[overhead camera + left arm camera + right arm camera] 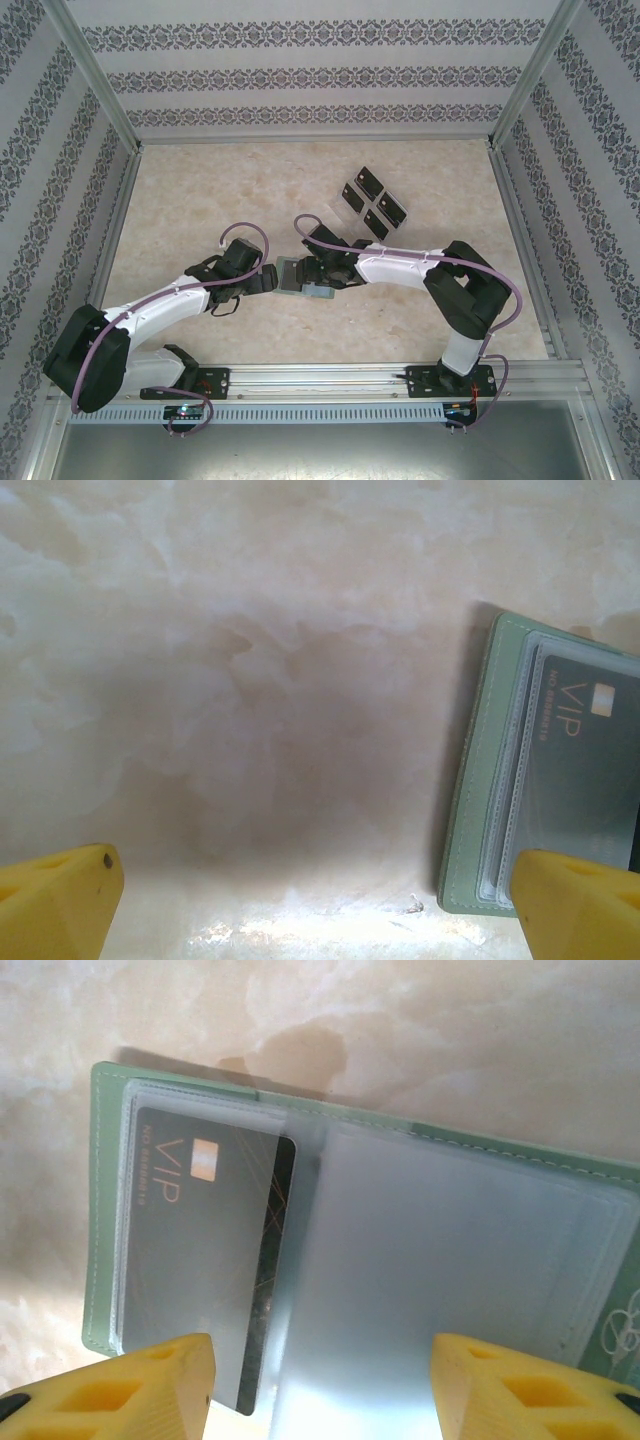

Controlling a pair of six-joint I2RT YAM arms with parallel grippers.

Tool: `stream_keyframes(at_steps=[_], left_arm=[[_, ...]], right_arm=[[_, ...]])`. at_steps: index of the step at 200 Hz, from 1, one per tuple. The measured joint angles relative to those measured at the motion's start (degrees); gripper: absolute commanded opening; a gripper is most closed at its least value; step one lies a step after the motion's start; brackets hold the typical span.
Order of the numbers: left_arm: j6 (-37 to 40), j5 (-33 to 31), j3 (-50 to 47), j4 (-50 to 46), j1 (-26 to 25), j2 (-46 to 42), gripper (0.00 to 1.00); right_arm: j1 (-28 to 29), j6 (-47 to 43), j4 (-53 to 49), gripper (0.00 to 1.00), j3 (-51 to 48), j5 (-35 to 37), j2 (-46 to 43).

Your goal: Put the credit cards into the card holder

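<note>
The grey-green card holder [300,283] lies open on the table between my two grippers. In the right wrist view the card holder [100,1210] has a dark credit card [200,1260] marked VIP in its left clear sleeve, one long edge sticking out. My right gripper [325,1390] hovers open over the clear sleeves, its yellow fingers [150,1390] wide apart. My left gripper [320,905] is fully open over bare table, its right finger [580,905] over the holder's corner [480,800]. Several more black credit cards [385,208] lie farther back.
The loose cards rest on a clear plastic tray [350,206] at the back, right of centre. Patterned walls and aluminium frame rails [120,200] enclose the marbled table [200,200]. Both arms stretch inward from the near rail [320,380].
</note>
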Motion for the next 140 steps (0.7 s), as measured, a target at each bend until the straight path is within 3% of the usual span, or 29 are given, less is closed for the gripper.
stream_keyframes(at_steps=[140], left_arm=[[0.0, 0.0, 0.0, 0.2, 0.0, 0.0, 1.00]], right_arm=[[0.0, 0.1, -1.4, 0.60, -1.4, 1.6, -0.6]])
